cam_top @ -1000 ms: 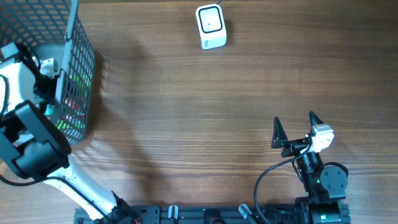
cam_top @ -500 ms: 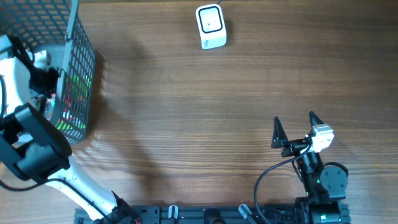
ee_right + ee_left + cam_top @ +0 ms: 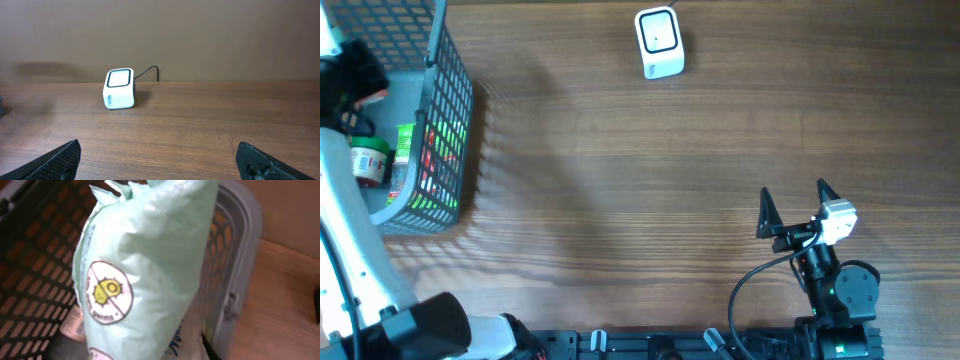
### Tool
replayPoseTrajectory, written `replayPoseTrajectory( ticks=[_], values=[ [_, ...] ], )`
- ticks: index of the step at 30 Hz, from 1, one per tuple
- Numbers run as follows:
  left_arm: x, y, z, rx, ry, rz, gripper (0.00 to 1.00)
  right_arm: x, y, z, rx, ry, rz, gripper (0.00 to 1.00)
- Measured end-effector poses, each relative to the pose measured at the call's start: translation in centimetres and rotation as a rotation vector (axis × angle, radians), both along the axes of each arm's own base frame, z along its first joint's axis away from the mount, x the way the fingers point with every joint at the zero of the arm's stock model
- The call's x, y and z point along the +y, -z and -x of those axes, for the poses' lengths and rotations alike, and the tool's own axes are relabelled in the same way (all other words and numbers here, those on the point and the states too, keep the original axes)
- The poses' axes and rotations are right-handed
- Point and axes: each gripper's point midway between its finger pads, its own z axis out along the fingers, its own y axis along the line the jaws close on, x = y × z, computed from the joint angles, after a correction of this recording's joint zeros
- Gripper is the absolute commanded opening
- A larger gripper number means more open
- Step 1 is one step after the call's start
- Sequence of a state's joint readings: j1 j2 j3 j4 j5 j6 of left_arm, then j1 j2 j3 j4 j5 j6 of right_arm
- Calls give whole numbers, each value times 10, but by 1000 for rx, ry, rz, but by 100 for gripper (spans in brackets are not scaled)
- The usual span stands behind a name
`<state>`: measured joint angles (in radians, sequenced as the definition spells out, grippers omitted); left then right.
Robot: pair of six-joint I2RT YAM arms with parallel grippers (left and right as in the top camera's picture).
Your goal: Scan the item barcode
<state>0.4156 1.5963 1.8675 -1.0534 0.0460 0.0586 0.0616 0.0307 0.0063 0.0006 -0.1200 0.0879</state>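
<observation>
overhead / basket: grey wire basket point(image 3: 445, 110) in the top-left corner of the wooden table point(image 3: 620, 200).
overhead / basket contents: a can point(image 3: 370, 160) with a red and green label lies next to a green packet point(image 3: 405, 150), both on the basket floor.
overhead / left gripper: the left gripper point(image 3: 358, 80) is over the basket's left part, at the frame edge. It shows only as a dark shape, so the jaws can't be read from here.
overhead / scanner: white scanner point(image 3: 658, 42) at the table's top edge, centre, window facing up. It is well apart from both arms.
overhead / right gripper: the right gripper point(image 3: 792, 205) is low on the right side with its jaws spread wide and nothing between them.
left wrist / pouch: a pale green pouch point(image 3: 150, 265) fills the middle of the frame, upright with its crimped top edge up. It is clear of the basket floor.
left wrist / print: round logo point(image 3: 109, 292) with a yellow-green figure on the pouch face. No barcode is visible on this side.
left wrist / grip: the claw is nearly closed and clamped on the pouch, which hides the fingers.
left wrist / background: basket mesh and grey rim behind the pouch, bare table to the right.
right wrist / fingers: both black fingers point(image 3: 62, 160) sit at the bottom corners of the frame, far apart and holding nothing.
right wrist / scanner: stands alone on the table ahead, left of centre, with its cable point(image 3: 150, 72) running off behind it.
</observation>
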Motion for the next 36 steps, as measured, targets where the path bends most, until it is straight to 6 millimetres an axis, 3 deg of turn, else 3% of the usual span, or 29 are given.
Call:
replayPoseTrajectory(
  ticks=[4,7,11,12,13,16,17,18,19,23,24,26,27,28,31,32,34,36],
  values=[
    [-4,15,13,74,-30,47,4,0,0,0,0,0,0,100],
    [-26,15,5,57,31,102,4,0,0,0,0,0,0,100],
    [-98,2,-15,1,177,154,4,0,0,0,0,0,0,100],
    [-120,0,-16,0,221,165,4,0,0,0,0,0,0,100],
    [-155,0,-15,10,291,184,4,0,0,0,0,0,0,100],
    [-216,11,-9,69,417,209,4,0,0,0,0,0,0,100],
    [-243,23,-7,108,462,225,4,0,0,0,0,0,0,100],
    [-254,32,-6,135,478,234,4,0,0,0,0,0,0,100],
    [-273,54,-5,191,498,246,4,0,0,0,0,0,0,100],
    [-331,173,14,504,520,261,6,0,0,0,0,0,0,100],
    [-345,204,21,571,524,254,10,0,0,0,0,0,0,100],
    [-366,244,35,651,537,236,29,0,0,0,0,0,0,100],
    [-381,264,44,690,548,219,48,0,0,0,0,0,0,100],
    [-390,272,50,706,553,212,65,0,0,0,0,0,0,100],
    [-410,279,56,698,588,197,80,0,0,0,0,0,0,100],
    [-413,279,58,698,596,190,91,0,0,0,0,0,0,100],
    [-416,279,61,698,602,187,93,0,0,0,0,0,0,100],
    [-416,278,61,697,596,184,83,0,0,0,0,0,0,100]
  ],
)
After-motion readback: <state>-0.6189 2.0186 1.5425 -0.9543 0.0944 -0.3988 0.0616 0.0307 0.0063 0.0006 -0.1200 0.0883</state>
